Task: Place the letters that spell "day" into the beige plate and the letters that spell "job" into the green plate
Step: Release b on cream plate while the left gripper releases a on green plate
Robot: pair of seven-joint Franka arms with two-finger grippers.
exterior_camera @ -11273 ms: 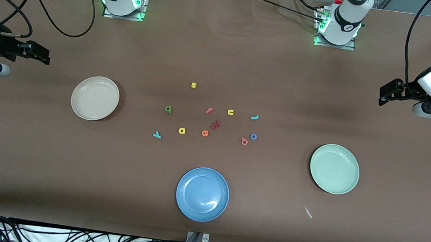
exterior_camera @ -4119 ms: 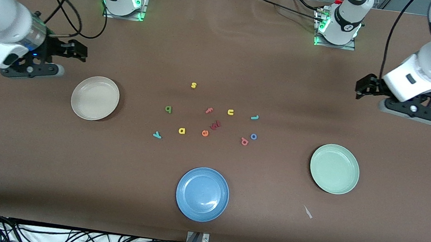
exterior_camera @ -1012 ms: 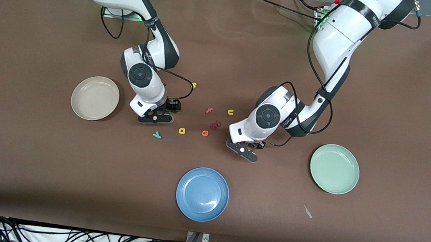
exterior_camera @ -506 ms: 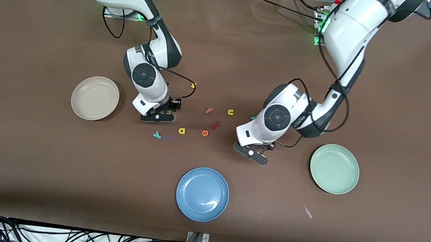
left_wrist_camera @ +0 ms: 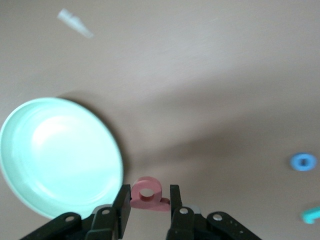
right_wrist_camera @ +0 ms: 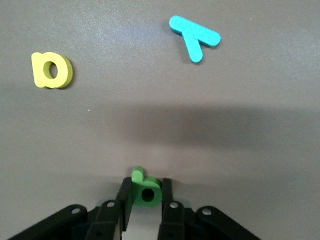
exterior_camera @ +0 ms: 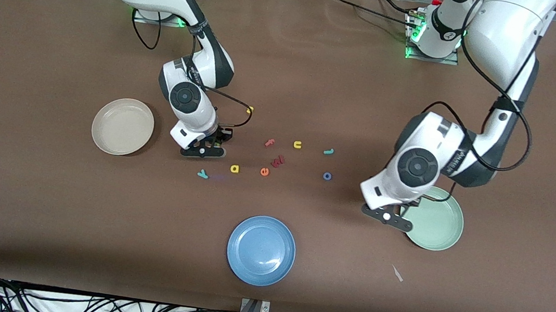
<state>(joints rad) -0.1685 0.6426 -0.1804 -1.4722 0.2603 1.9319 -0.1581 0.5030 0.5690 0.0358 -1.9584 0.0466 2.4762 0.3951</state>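
Both end effectors pinch a foam letter.

The left end effector (left_wrist_camera: 146,200) holds the salmon-red b (left_wrist_camera: 147,194) well above the desk (exterior_camera: 42,202), beside the pale green plate's (exterior_camera: 444,238) rim. The right end effector (right_wrist_camera: 145,197) is clamped on the green d (right_wrist_camera: 145,189) near the yellow a (exterior_camera: 234,169) and teal y (exterior_camera: 202,173), with the beige plate (exterior_camera: 112,142) nearby.

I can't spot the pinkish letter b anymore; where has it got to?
The salmon b is pinched in the left gripper, up over the table beside the green plate rim.
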